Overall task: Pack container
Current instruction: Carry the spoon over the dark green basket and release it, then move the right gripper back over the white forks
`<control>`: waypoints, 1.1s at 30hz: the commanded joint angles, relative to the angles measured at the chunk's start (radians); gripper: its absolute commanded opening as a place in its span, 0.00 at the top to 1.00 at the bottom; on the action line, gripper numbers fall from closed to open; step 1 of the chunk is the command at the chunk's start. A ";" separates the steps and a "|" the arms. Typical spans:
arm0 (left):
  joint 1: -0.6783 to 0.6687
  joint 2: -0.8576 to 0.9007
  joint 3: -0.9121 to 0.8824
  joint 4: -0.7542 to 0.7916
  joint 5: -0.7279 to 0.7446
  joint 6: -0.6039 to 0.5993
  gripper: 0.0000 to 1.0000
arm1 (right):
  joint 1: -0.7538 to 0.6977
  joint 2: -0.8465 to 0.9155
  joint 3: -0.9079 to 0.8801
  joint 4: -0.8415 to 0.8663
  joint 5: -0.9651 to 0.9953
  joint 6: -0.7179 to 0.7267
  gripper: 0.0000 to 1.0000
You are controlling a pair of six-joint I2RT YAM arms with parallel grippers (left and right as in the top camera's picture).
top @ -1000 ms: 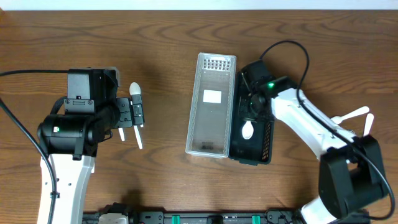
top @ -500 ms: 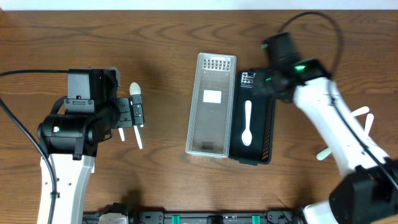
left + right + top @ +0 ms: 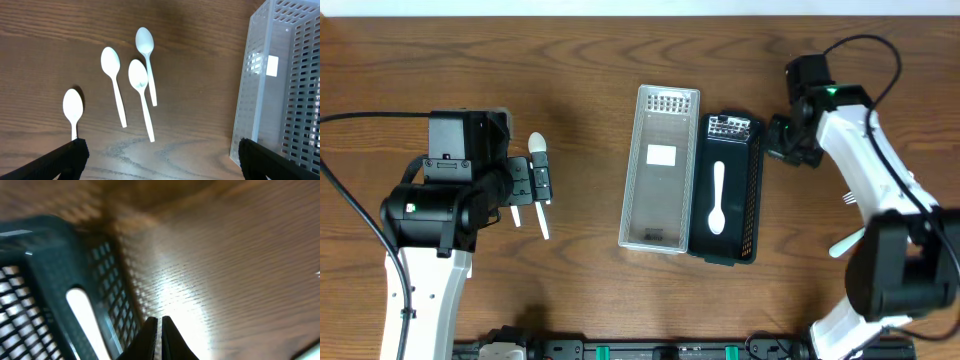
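Observation:
A black mesh container lies at centre right with one white spoon inside; both also show in the right wrist view, container and spoon. A clear mesh container lies beside it, also in the left wrist view. Several white spoons lie on the table under my left gripper, which is open and empty. My right gripper is shut and empty, just right of the black container's far end.
More white cutlery lies at the right edge of the table. The wooden table carries both containers side by side in the middle. My left arm stands at the left.
My right gripper has left the black container, moving up and to the right, with the white spoon left lying inside. The left arm has not moved.

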 commanded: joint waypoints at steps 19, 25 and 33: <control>-0.003 0.002 0.019 -0.005 -0.013 0.013 0.02 | -0.001 0.082 -0.010 0.142 -0.222 -0.168 0.87; -0.003 0.002 0.019 0.001 -0.013 0.013 0.02 | -0.073 0.048 0.016 0.087 -0.073 -0.074 0.85; -0.003 0.002 0.019 0.006 -0.013 0.013 0.02 | -0.290 -0.098 0.066 -0.128 0.091 0.201 0.55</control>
